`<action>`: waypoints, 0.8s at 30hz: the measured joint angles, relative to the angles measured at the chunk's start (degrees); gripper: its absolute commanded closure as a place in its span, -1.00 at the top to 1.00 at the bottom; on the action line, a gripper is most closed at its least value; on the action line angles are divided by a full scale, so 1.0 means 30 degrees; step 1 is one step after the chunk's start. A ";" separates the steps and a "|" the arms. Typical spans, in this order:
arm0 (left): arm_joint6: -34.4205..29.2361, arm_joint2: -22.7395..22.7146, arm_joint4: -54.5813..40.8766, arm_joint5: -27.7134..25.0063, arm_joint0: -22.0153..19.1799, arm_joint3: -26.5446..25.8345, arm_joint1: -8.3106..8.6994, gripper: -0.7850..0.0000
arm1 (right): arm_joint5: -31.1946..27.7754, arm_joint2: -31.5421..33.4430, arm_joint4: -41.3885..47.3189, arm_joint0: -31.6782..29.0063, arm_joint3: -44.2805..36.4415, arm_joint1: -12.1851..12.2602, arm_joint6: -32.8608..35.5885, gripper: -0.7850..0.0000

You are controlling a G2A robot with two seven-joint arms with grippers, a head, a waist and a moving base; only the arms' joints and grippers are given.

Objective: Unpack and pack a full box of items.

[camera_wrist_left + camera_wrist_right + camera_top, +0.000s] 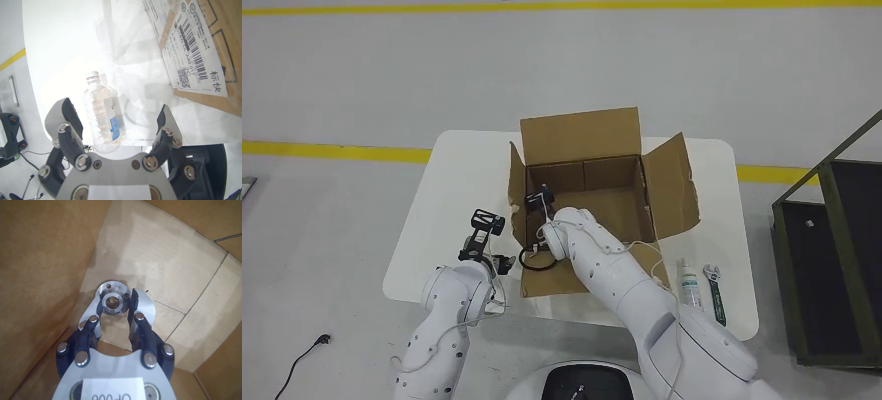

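Top view, table: white (462, 200) with rounded corners; it carries the box at its middle.
Top view, box: brown cardboard (582, 135), open on top, its flaps spread outward.
Top view, right end effector: its arm bends down into the box, and the right end effector (537, 200) sits low by the wall on the robot's left.
Top view, left end effector: the left end effector (484, 222) hangs over the table's near left part, just outside the box, released.
Top view, other items: a small bottle (689, 285) and a wrench (714, 296) lie side by side on the table, right of the box, near the front edge.
Top view, floor: a dark green frame (827, 220) stands beside the table.
Left wrist view, clear bottle: see-through plastic (103, 111) with a ribbed body, a white cap and a blue-and-white label. It lies on its side at the table (66, 47) edge.
Left wrist view, left end effector: wide open (116, 109), the bottle between its fingers (72, 117) and nearer one of them, untouched.
Left wrist view, box: its outer wall (232, 37) bears a white shipping label and stands near the bottle.
Right wrist view, flange: a round, bright steel flange (115, 286) with bolt holes in its rim and a raised hub with a bore. It rests on the floor of the box (170, 256), close to a corner.
Right wrist view, right end effector: set about the flange's hub (116, 295); whether it grips or stands released cannot be told.
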 measured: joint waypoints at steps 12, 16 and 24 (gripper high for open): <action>0.0000 0.0000 0.0000 0.0000 0.0000 0.0000 0.0000 1.00 | 0.0207 0.0331 0.0024 0.0360 0.0350 -0.0068 0.0156 -1.00; 0.0000 0.0000 0.0000 0.0000 0.0000 0.0000 0.0000 1.00 | 0.0536 0.0537 0.0054 0.0634 0.0364 0.0001 0.0230 -1.00; 0.0000 0.0000 0.0000 0.0000 0.0000 0.0000 0.0000 1.00 | 0.1125 0.1033 -0.0029 0.1034 0.0197 0.0353 0.0371 -1.00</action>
